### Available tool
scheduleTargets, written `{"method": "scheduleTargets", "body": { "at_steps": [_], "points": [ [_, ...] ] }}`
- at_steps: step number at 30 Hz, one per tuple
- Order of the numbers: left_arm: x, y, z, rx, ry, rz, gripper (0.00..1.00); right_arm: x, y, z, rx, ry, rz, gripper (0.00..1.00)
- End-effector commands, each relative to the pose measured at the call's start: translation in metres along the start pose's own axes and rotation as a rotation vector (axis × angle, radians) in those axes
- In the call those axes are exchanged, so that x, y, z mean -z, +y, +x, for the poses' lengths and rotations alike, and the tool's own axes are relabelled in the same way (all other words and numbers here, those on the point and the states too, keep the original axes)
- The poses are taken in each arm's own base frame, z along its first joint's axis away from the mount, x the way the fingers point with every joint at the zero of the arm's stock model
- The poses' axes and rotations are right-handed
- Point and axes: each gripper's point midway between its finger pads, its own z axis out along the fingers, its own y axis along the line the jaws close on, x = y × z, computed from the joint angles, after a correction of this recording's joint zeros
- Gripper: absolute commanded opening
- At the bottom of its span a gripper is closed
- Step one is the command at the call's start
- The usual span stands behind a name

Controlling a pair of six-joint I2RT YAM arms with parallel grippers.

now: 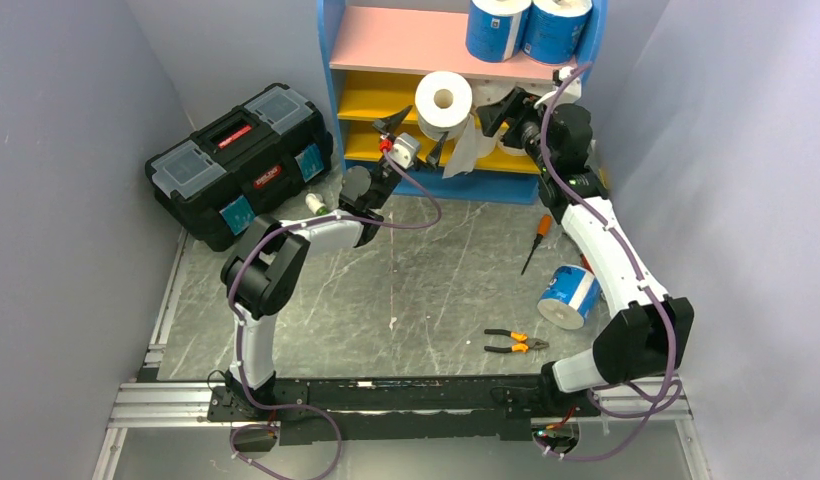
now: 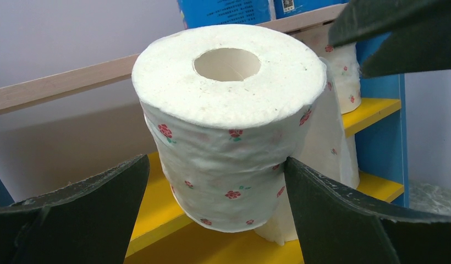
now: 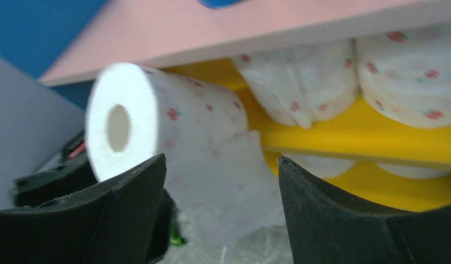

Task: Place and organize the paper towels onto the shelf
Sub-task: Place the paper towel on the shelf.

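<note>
Just ahead of open jaws: dotted roll [image 2: 229, 126]

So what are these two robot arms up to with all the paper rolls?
They are stocking the blue-framed shelf with paper towels. A white roll with small red flowers sits at the yellow middle board, a loose sheet hanging down. The left gripper is open around it, the right gripper close beside. One blue-wrapped roll lies on the table.

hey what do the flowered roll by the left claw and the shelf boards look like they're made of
Flowered roll: soft embossed tissue paper, matte and fuzzy-edged, red flower print, with a tan core that looks like cardboard. Shelf boards: probably painted wood or fibreboard; pink and yellow faces look smooth, and the left wrist view shows a bare pale edge.
</note>
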Motion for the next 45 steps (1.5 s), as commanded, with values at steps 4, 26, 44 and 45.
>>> {"method": "scheduleTargets", "body": {
  "at_steps": [4,26,44,45],
  "points": [
    [-0.014,0.022,-0.074,-0.041,-0.173,-0.037,0.99,0.016,0.048,-0.054,-0.087,-0.191,-0.265,0.78],
    [-0.010,0.020,-0.069,-0.084,-0.153,-0.024,0.99,-0.028,0.056,-0.011,-0.194,-0.038,-0.385,0.73],
    [-0.007,0.023,-0.069,-0.110,-0.148,-0.032,0.99,-0.051,0.039,0.015,-0.345,0.014,-0.319,0.68],
    [-0.007,0.023,-0.069,-0.113,-0.148,-0.033,0.99,-0.053,0.037,0.017,-0.353,0.018,-0.316,0.68]
  ]
}}
